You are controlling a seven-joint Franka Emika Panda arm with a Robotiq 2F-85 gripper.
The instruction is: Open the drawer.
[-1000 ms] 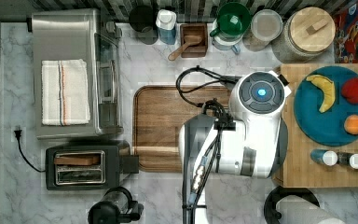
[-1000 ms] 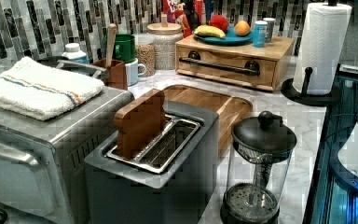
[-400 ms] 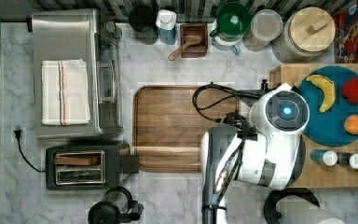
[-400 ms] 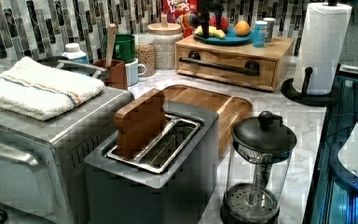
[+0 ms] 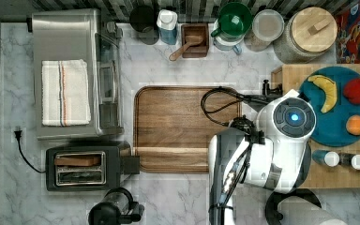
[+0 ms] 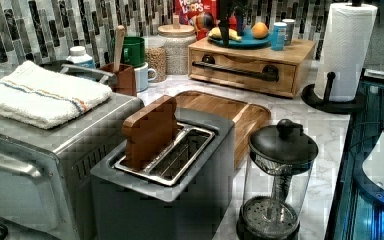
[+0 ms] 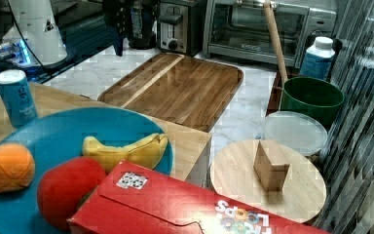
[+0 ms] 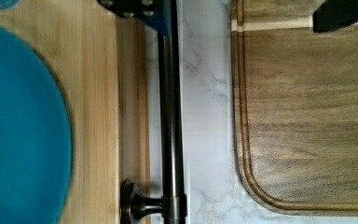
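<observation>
While the white robot arm [image 5: 286, 117] leans over the right end of the white marbled bench [image 5: 178, 65] in the top view, its black gripper [image 8: 241, 11] hangs above the front of the light bamboo-wood shallow drawer [image 6: 245, 61]. In the wrist view the gripper's two dark fingers stand wide apart, holding nothing: one lies over the long black metal bar handle [image 8: 170, 116], the other over the edge of the dark brown rounded-corner wooden tray [image 8: 307, 116]. A strip of bare bench separates the handle from the tray.

In the left view the drawer sits in a low bamboo box at the back of the bench, just beside the white paper-towel roll on its black stand [image 6: 347, 45]. The drawer front looks flush with the box, so it is not yet pulled out. The bar handle [image 6: 235, 71] runs along most of the front on two round black mounts. The gripper [image 6: 225, 25] appears there as a dark shape over the box.

On top of the box rests a round blue plate [image 5: 333, 136] carrying a yellow banana [image 5: 326, 91], a red apple [image 5: 358, 91] and an orange [image 5: 356, 125]. The tray lies on the bench between the drawer and the grey two-slot toaster [image 5: 82, 166].
</observation>
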